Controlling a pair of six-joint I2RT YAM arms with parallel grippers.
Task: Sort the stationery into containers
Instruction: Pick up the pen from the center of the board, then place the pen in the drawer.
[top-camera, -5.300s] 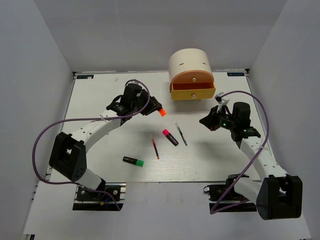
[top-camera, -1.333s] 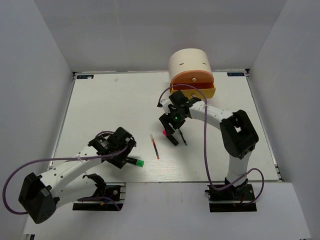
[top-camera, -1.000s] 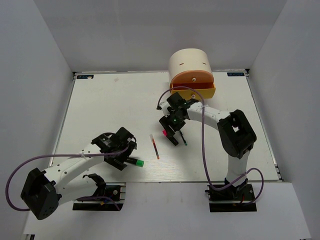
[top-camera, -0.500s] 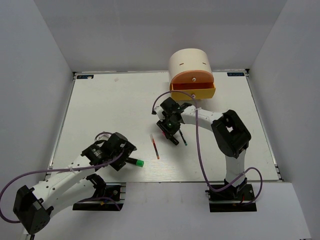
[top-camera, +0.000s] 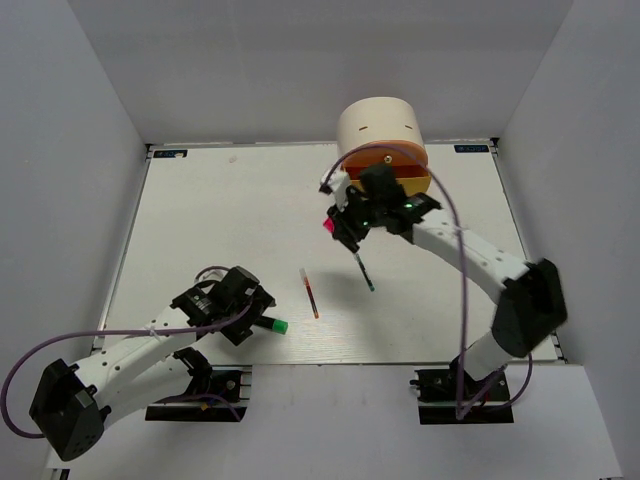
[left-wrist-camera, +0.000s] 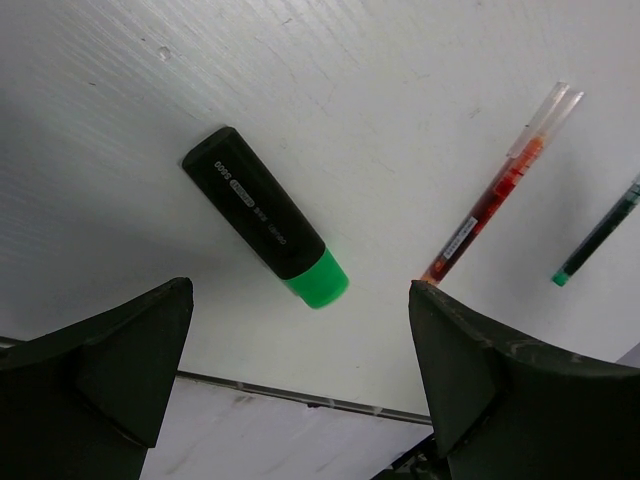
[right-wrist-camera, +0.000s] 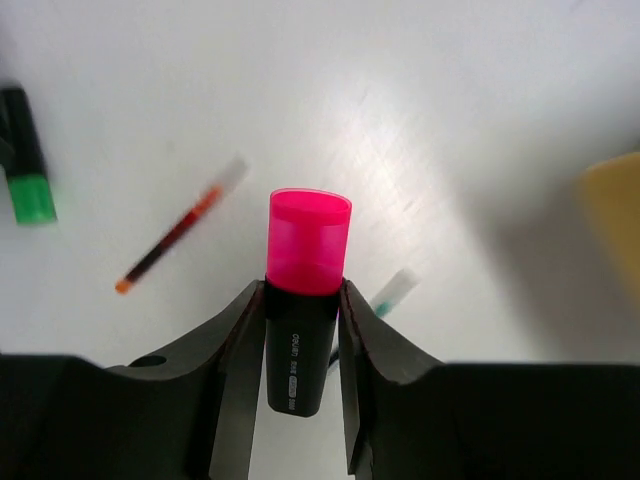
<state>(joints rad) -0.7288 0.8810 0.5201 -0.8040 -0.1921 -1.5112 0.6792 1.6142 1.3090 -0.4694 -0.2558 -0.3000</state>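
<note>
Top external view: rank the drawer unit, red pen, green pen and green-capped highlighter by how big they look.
1. The drawer unit, largest by far.
2. The red pen and the green pen, alike in length; unranked.
3. The green-capped highlighter, smallest showing, partly hidden by the left gripper.

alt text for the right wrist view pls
The right gripper clamps a pink highlighter between its fingers, pink cap pointing towards the camera, above a white table. Blurred below lie a red pen to the left, a green highlighter at the left edge, and a green pen partly hidden behind one finger.
</note>
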